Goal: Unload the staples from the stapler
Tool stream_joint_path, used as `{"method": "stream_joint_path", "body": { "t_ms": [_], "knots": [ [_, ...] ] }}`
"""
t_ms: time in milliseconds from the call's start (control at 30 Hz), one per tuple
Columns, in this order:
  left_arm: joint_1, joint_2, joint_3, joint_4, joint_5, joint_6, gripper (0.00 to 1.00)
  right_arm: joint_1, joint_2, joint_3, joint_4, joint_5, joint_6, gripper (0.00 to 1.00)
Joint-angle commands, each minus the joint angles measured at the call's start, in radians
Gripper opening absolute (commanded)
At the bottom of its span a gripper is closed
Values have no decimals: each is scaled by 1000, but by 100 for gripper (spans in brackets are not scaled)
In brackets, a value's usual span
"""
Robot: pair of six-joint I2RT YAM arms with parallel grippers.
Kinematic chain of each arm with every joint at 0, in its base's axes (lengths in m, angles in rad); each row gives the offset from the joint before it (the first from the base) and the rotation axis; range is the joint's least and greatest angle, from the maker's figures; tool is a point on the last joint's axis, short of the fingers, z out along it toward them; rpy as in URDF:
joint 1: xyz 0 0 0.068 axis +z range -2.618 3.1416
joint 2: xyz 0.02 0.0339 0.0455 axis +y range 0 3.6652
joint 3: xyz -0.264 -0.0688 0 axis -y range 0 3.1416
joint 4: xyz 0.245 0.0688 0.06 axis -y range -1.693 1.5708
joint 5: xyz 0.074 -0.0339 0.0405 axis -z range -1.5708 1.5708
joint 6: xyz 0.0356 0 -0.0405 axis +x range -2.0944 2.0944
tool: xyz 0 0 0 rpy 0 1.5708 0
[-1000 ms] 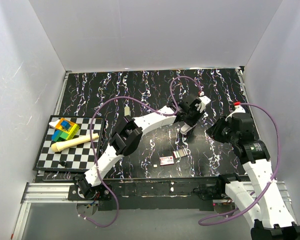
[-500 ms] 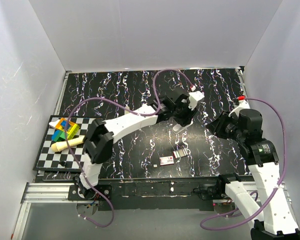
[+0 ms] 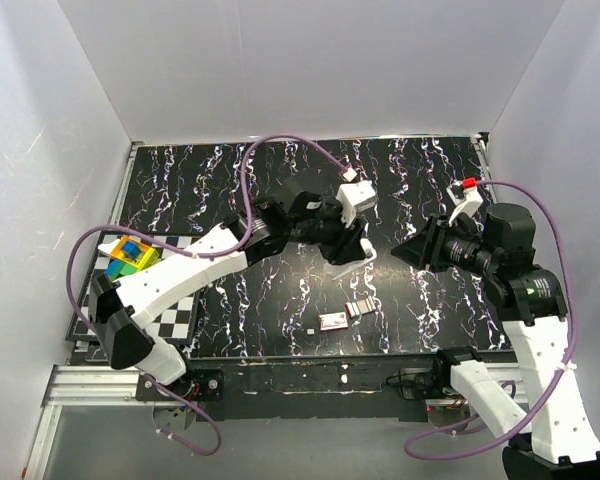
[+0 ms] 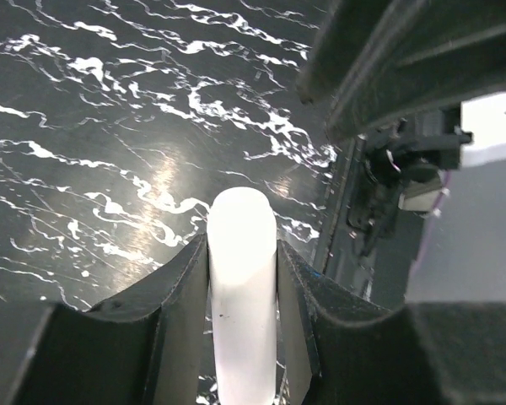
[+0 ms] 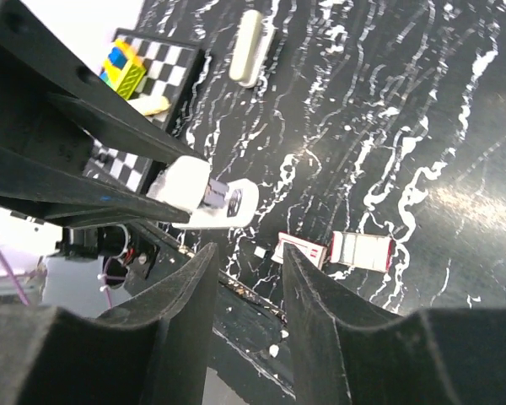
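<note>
My left gripper is shut on the white stapler, which stands out past the fingertips. From above, the left gripper holds the stapler above the middle of the black marbled mat. My right gripper hangs just right of it, turned toward it, apart from it. In the right wrist view the right gripper is open and empty, and the stapler lies beyond its tips. A red-and-white staple box and its tray lie on the mat below. Staples inside the stapler are hidden.
A checkerboard at the left carries coloured blocks, partly under the left arm. A small white scrap lies beside the box. A pale oblong piece rests on the far mat. The metal rail runs along the front edge.
The left arm has swung its elbow out to the left and carried the stapler up and a little left. The right gripper has risen, turned toward the stapler and opened wider.
</note>
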Motion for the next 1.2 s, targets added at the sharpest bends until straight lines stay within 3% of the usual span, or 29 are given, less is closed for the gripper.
{"method": "stream_joint_path", "body": {
  "t_ms": [0,267,467,767,1167],
  "knots": [
    [18,-110,-59,-6,153,-8,0,11,7,70,-12,-149,-78,46],
    [74,-252,-206,63,373,-64,0,83,31,90,-52,-266,-196,48],
    [149,-326,-313,169,567,-147,0,329,79,124,-69,-157,-254,47],
    [167,-389,-424,249,683,-208,0,453,140,154,-4,-142,-270,48],
    [172,-412,-461,286,697,-235,0,551,200,186,42,-195,-267,48]
  ]
}}
